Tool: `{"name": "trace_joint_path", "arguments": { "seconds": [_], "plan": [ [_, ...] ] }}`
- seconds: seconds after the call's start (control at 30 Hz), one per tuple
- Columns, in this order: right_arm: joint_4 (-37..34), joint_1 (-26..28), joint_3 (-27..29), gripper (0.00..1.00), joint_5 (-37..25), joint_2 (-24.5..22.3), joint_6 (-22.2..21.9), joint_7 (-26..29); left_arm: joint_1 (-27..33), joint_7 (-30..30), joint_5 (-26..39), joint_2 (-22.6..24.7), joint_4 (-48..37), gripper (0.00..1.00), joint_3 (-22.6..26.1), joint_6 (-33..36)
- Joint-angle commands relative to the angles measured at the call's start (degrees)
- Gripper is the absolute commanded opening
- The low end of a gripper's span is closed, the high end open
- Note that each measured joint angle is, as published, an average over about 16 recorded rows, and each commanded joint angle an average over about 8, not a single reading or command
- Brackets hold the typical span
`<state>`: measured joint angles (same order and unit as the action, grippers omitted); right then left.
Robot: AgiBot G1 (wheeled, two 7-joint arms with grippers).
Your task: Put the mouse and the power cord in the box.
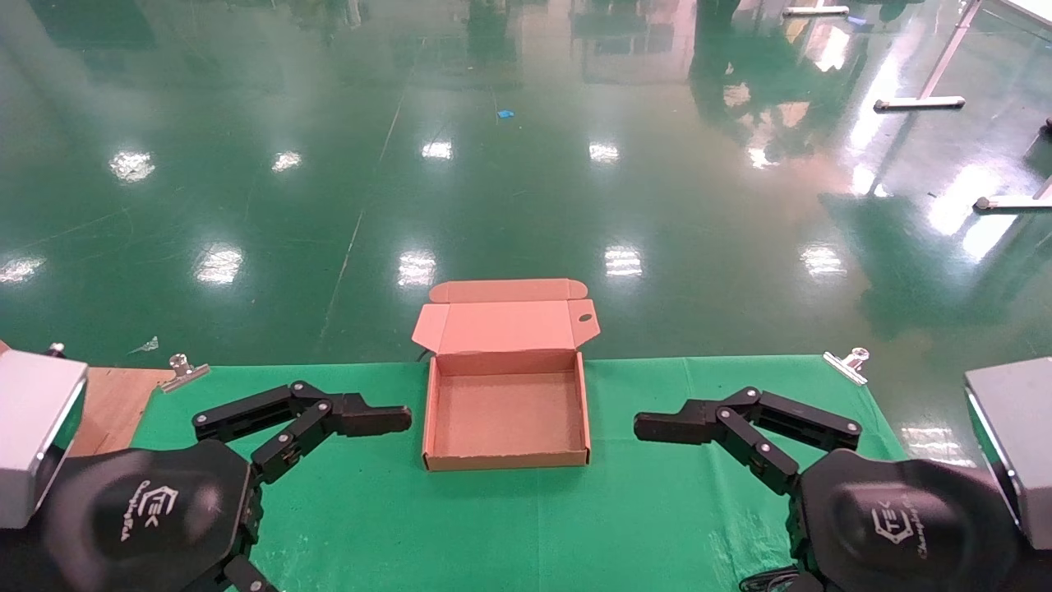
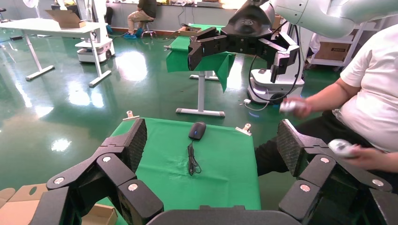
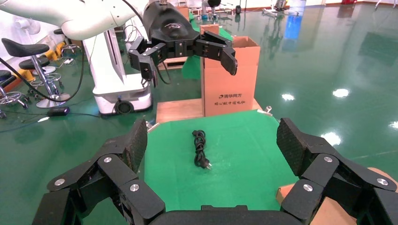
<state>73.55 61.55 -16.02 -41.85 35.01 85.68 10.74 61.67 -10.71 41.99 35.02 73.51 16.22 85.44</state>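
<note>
The brown box [image 1: 505,457] stands open and empty at the middle of the green cloth, lid folded back. My left gripper [image 2: 212,140] hovers open left of the box, one finger [image 1: 374,419] pointing at it. My right gripper [image 3: 212,138] hovers open on the box's right side, with a finger [image 1: 670,426] aimed at it too. The black mouse [image 2: 197,130] lies near the table's right end with its cable [image 2: 192,161] bunched beside it. The power cord [image 3: 201,147], a black looped bundle with a plug, lies near the left end. Both are hidden in the head view, except part of the mouse's cable.
A tall printed carton [image 3: 230,77] stands on a wooden board [image 1: 115,403] past the table's left end. Metal clips [image 1: 182,372] [image 1: 846,363] pin the cloth's back corners. A seated person [image 2: 371,93] holding controllers is beside the table's front edge, toward the right end.
</note>
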Motion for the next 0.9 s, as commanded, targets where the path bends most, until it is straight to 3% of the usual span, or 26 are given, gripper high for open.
{"name": "trace_joint_path", "arguments": {
  "seconds": [0.03, 0.3, 0.47, 0.67, 0.9],
  "plan": [
    [0.0, 0.0, 0.0, 1.00, 0.0, 0.0, 0.0, 0.0, 0.0, 0.0, 0.0, 0.0, 0.0, 1.00, 0.0, 0.0],
    [0.0, 0.1, -0.2, 1.00, -0.5, 0.0, -0.1, -0.1, 0.0, 0.0, 0.4, -0.2, 0.0, 1.00, 0.1, 0.1],
    [0.9, 1.5, -2.1, 1.00, -5.2, -0.1, 0.5, -0.5, 0.5, -0.7, 2.8, -0.9, -0.7, 1.00, 1.4, 1.0],
    [2.2, 6.5, -7.3, 1.00, -18.0, 0.7, 1.9, -1.3, 2.8, 0.3, 9.7, -2.0, -4.4, 1.00, 4.4, 3.3],
    [2.4, 16.9, -17.8, 1.00, -38.8, 4.3, 4.2, -3.4, 10.4, 3.2, 22.9, -2.3, -9.7, 1.00, 11.8, 5.3]
  ]
}}
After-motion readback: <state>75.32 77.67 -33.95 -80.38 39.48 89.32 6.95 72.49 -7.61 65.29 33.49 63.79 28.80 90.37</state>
